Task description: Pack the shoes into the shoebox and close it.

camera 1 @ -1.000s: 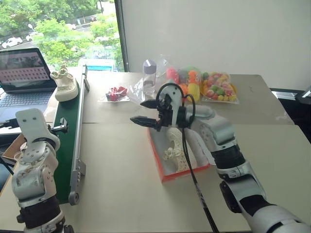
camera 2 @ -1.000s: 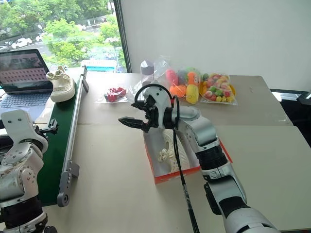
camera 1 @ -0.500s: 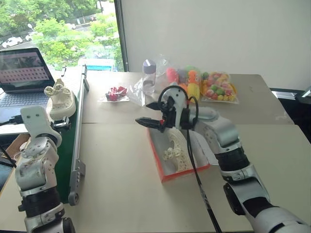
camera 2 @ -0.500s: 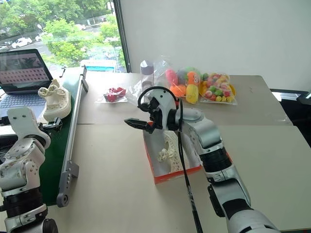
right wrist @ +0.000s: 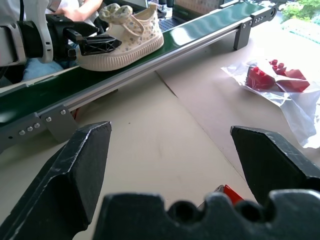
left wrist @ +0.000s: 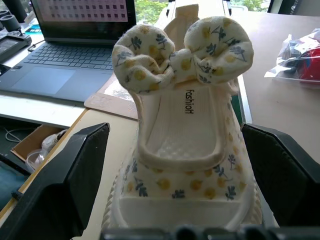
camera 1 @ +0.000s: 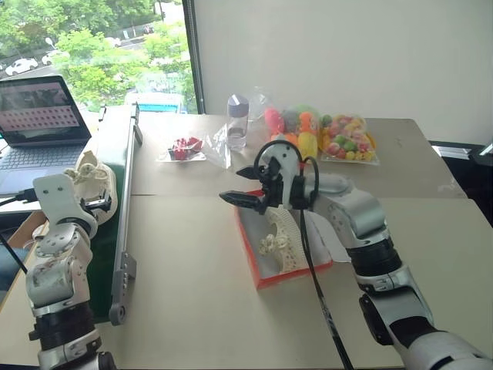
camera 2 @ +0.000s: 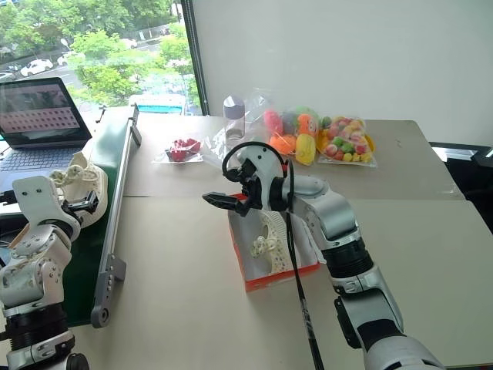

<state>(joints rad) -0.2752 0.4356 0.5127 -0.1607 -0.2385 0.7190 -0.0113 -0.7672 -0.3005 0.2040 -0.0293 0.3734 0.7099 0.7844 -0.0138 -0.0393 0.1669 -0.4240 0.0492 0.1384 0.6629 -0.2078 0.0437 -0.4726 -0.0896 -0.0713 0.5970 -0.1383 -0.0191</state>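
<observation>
One cream shoe (left wrist: 182,125) with a flowered bow lies on the green conveyor (camera 1: 115,154) at my left. My left gripper (left wrist: 180,175) is open, its two black fingers on either side of the shoe's toe end; I cannot tell if they touch it. The shoebox (camera 1: 260,276), red outside and white inside, stands open at the table's middle with the other cream shoe (camera 1: 281,235) lying in it. My right gripper (camera 1: 233,185) hangs open and empty above the box's far left corner, pointing left towards the conveyor.
A laptop (camera 1: 38,116) stands left of the conveyor. At the back of the table are a clear bottle (camera 1: 237,119), a bag of red bricks (camera 1: 185,148) and bags of colourful toys (camera 1: 347,139). A black cable trails from my right wrist.
The shoe has travelled along the conveyor towards me and now lies between my left gripper's fingers. Both arms have stayed nearly still.
</observation>
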